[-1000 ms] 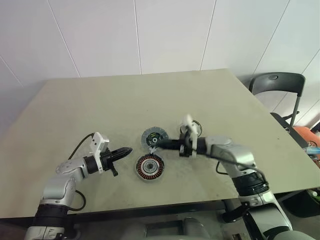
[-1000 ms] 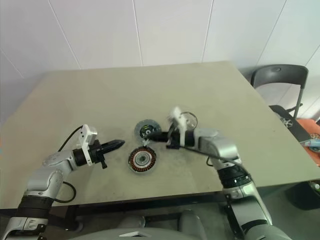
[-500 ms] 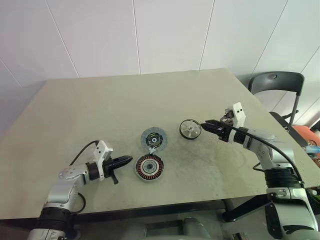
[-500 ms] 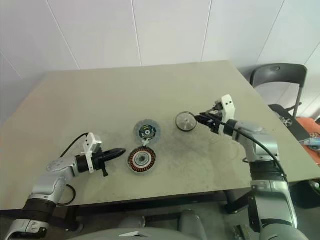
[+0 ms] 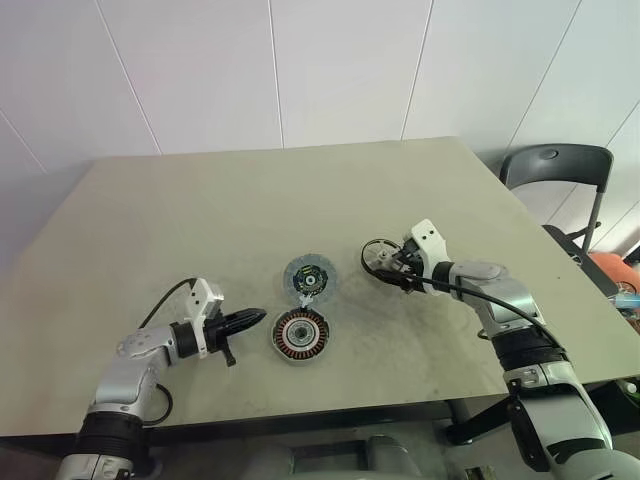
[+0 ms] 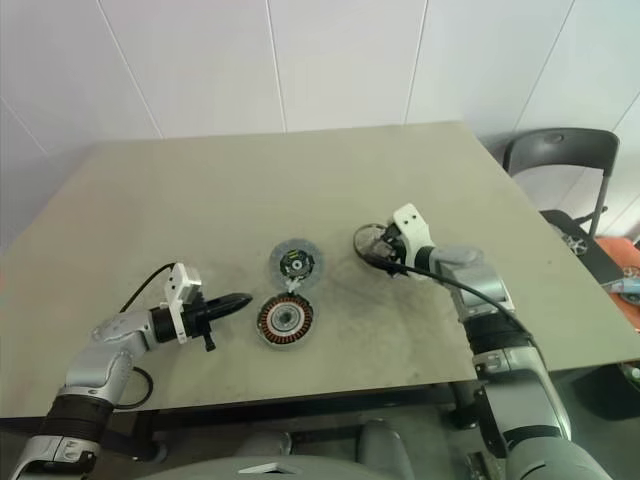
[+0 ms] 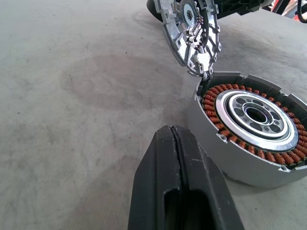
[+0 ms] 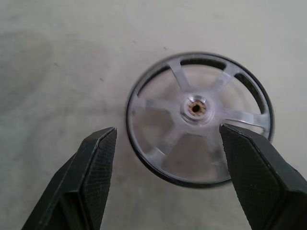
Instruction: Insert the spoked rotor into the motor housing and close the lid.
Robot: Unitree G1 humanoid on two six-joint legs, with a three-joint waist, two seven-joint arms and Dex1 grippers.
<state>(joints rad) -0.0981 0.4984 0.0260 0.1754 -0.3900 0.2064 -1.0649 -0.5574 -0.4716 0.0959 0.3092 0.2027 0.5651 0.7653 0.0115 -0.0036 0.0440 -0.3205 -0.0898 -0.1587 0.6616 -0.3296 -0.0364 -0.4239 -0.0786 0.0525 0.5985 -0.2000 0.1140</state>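
A: Rotor (image 8: 199, 117), spoked: small silvery wheel, dark rim, pale spokes, brass-coloured bore at the hub. Lies flat on the table (image 5: 200, 210), right of centre, well apart from the other two discs.

B: Held?

A: Not held. Right gripper (image 5: 392, 268) poised at it, pointing down and toward the left; fingers (image 8: 93, 163) spread wide, one to each side of the wheel in the wrist view, gripping nothing. Contact with the rim not determinable.

B: Motor housing?

A: Motor housing (image 5: 299, 335): round, pale wall, ring of copper windings around a silvery hub, open side up. Sits on the table near the front edge, left of the rotor.

B: Lid?

A: Lid (image 5: 307, 276): grey disc, fine radial lines, green patch at centre. Lies just behind the housing, farther from the robot; in the left wrist view its small tab comes to the housing's rim, touching or nearly so.

B: Left side?

A: Left gripper (image 5: 248, 321): fingers pressed together, empty, roughly level, tip aimed at the housing from the left, just beside it, not touching.
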